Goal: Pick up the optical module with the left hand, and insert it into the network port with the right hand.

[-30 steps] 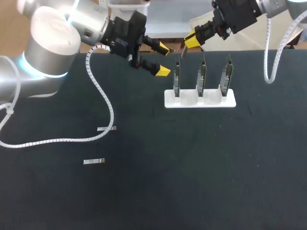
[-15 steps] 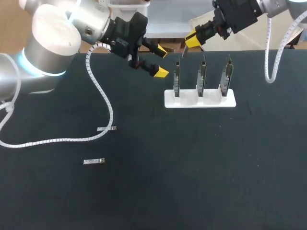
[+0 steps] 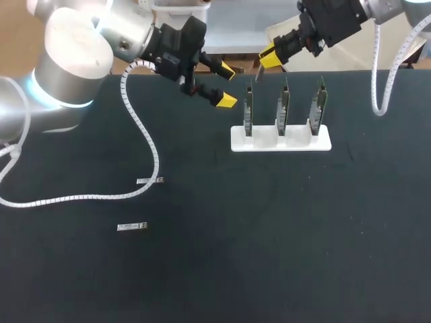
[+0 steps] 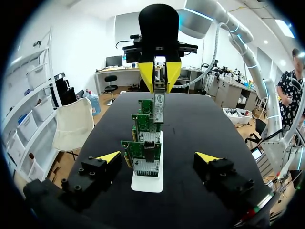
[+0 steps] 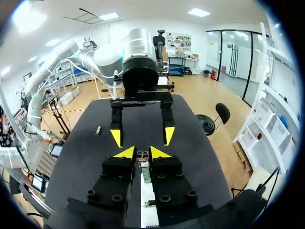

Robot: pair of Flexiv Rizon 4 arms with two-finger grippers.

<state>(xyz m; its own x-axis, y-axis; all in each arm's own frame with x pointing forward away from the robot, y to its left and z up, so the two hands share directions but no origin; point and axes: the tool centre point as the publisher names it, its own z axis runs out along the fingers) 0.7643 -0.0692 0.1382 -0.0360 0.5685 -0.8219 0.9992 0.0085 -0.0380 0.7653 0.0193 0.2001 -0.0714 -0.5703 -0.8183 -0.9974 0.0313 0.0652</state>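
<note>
Right gripper [image 5: 142, 153] clamps labelled optical module [image 4: 158, 108]; print illegible.

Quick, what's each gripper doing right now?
Left gripper: open, holding nothing.
Right gripper: closed on the slim silver metal optical module.

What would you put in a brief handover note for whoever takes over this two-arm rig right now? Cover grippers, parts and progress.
Left gripper: open and empty, near the white stand.
Right gripper: shut on the optical module, which hangs above the network cards in the stand.
Two spare modules lie on the table.
Done: module picked up and in the right gripper.
Left: insert it into a card, then release.
</note>
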